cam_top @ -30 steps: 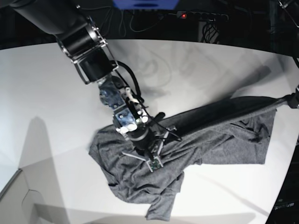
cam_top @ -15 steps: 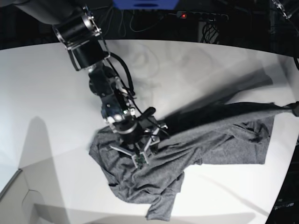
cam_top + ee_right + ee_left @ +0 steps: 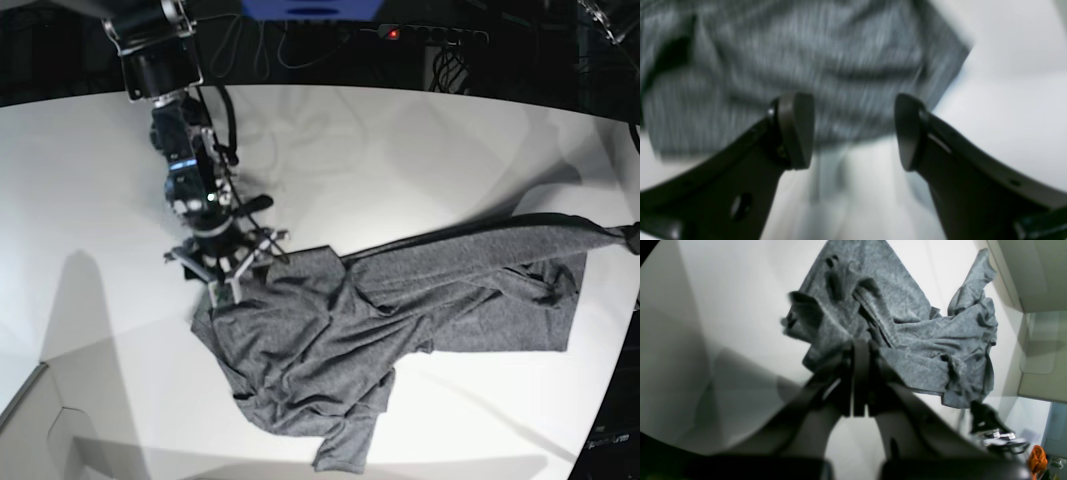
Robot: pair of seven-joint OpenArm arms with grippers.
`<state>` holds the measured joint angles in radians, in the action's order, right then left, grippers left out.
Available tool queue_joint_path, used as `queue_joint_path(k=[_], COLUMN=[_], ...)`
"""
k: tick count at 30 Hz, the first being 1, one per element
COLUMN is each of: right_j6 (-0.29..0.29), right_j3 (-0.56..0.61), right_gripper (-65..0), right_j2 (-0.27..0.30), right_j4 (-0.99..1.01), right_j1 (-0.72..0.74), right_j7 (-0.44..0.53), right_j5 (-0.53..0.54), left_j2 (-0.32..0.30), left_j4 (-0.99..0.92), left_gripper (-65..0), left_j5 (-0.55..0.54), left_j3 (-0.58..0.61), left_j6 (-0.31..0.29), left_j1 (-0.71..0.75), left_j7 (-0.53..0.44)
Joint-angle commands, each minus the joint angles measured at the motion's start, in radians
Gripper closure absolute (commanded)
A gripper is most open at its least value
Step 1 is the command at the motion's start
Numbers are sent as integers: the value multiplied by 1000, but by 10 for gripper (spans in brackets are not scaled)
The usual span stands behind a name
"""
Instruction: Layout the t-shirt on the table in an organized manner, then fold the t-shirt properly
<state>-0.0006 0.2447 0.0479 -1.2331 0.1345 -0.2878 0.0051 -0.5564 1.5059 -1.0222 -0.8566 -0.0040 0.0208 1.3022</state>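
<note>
Grey t-shirt [image 3: 400, 310] lies crumpled on the table [image 3: 90, 180], my left pincer [image 3: 860, 350] clamps one corner, my right pincer [image 3: 853, 133] is wide and empty, so pulling may drag the whole heap.

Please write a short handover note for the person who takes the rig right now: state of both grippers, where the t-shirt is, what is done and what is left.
Left gripper: shut on a bunched edge of the t-shirt, at the table's far right side in the base view, pulling that part taut.
Right gripper: open, holds nothing, over the shirt's edge at the base view's left.
T-shirt: on the table, crumpled, with overlapping folds; one part stretched toward the left gripper.
Done: shirt partly pulled out.
Left: spread it flat, then fold it.
</note>
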Motion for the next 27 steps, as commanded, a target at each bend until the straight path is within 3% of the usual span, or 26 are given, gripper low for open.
queue_joint_path(k=[1,5,12,18,22,27], right_j6=[1,1,0,0,0,1], right_j3=[2,-3,-34,-164,-176,-187], right_gripper=[-384,-384,-383,-384,-384,-383], right_j2=[-4,-3,76,155,197,201], right_j4=[-6,68,186,186,186,80], right_j1=[18,29,103,101,100,43], right_j7=[31,34,32,26,31,25], right_j5=[2,2,2,2,2,2], left_j2=[-29,-31,-31,-38,-37,-34], left_j4=[14,14,22,23,17,15], left_gripper=[-1,-1,-1,-1,-1,-1], left_j5=[-20,-25,-28,-28,-28,-28], left_j3=[-13,-14,-16,-26,-29,-26], left_j6=[3,3,3,3,3,3], left_j1=[-12,-12,-5,23,32,97], left_j7=[-11,-11,-5,57,94,94])
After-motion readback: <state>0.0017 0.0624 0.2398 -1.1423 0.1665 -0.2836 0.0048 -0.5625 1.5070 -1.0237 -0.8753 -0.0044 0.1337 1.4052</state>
